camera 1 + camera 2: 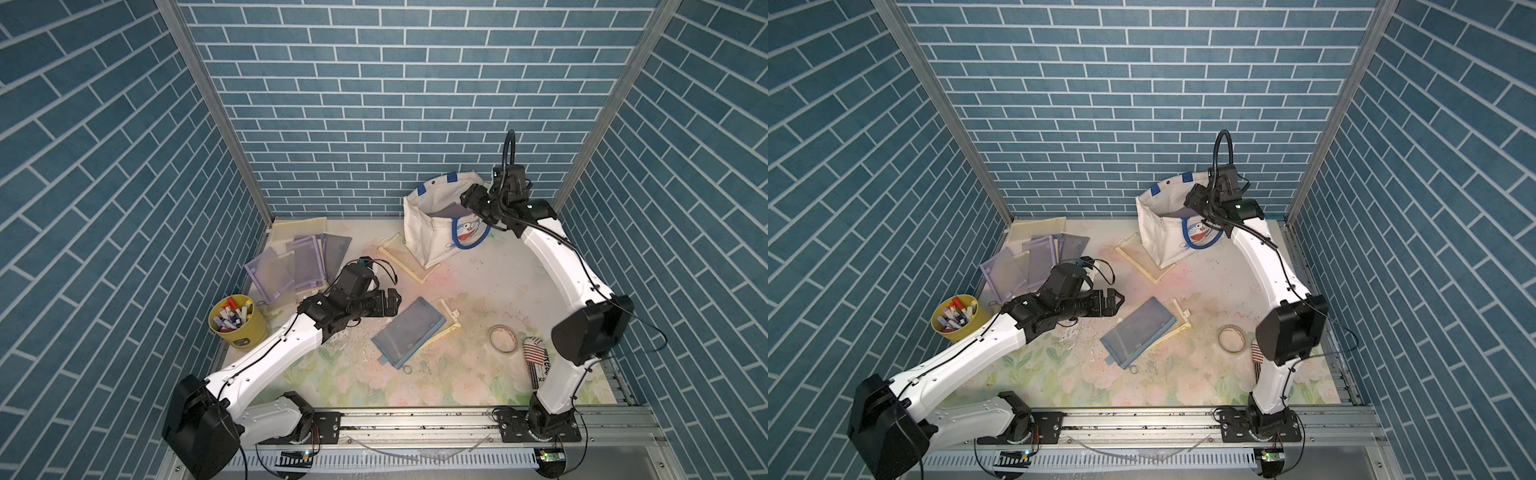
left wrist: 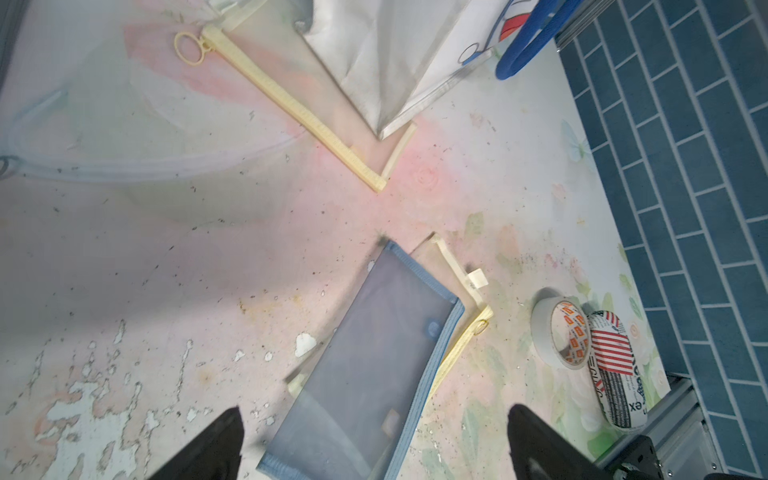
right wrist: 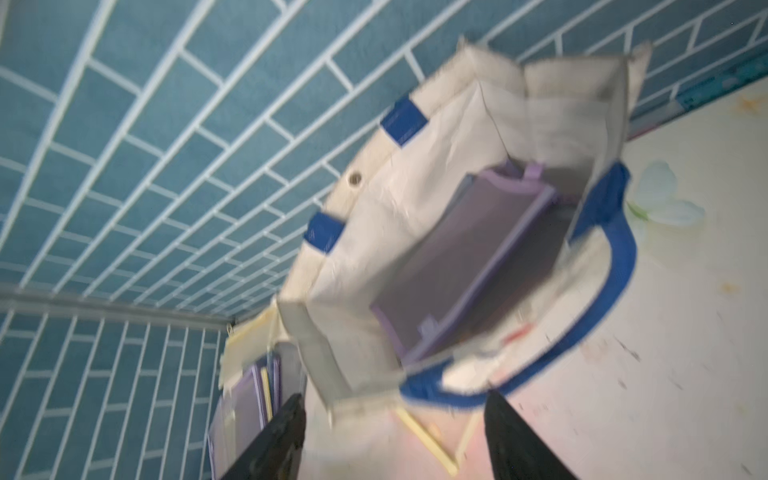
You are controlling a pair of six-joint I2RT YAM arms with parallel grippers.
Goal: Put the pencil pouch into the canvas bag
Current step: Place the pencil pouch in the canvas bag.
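Note:
The cream canvas bag (image 1: 424, 224) (image 1: 1158, 232) (image 3: 374, 232) with blue handles stands open at the back right. Inside it lies a purple mesh pencil pouch (image 3: 457, 266) (image 1: 451, 212), leaning against the bag's wall. My right gripper (image 1: 467, 199) (image 1: 1190, 199) (image 3: 395, 415) hovers over the bag's mouth, open, with nothing between its fingers. A blue mesh pouch (image 1: 409, 330) (image 1: 1138, 328) (image 2: 374, 353) lies flat mid-table. Just left of it and above the table, my left gripper (image 1: 395, 299) (image 1: 1119, 299) (image 2: 374, 428) is open and empty.
A pile of purple and cream pouches (image 1: 299, 262) sits at the back left. Near the left wall is a yellow cup of markers (image 1: 237, 320). Cream pouches lie under the bag (image 1: 405, 259) and under the blue pouch (image 1: 446, 320). A tape roll and a red-striped, printed item lie by the right arm.

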